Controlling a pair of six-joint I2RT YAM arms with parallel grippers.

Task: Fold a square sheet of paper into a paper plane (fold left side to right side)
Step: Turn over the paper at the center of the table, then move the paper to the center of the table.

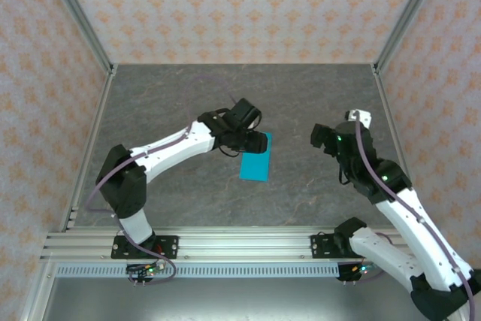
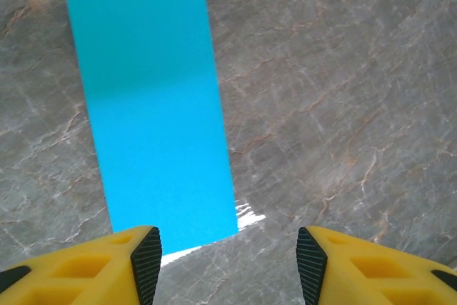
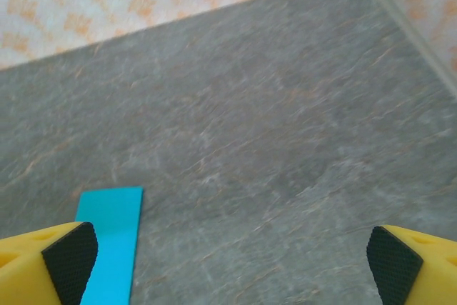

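Left wrist: my left gripper [image 2: 228, 271] hangs, jaws apart, over one end of the square sheet of paper [image 2: 153, 112].
It lies flat on the table [image 2: 343, 105] as a narrow strip (left side apparently folded onto right), so nothing needs holding; my right gripper [image 3: 228, 262] is moving, wide open, well apart.

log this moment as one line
paper: narrow rectangle, flat on table | left gripper: open, above paper's end, holding nothing | right gripper: open, over table, beside paper
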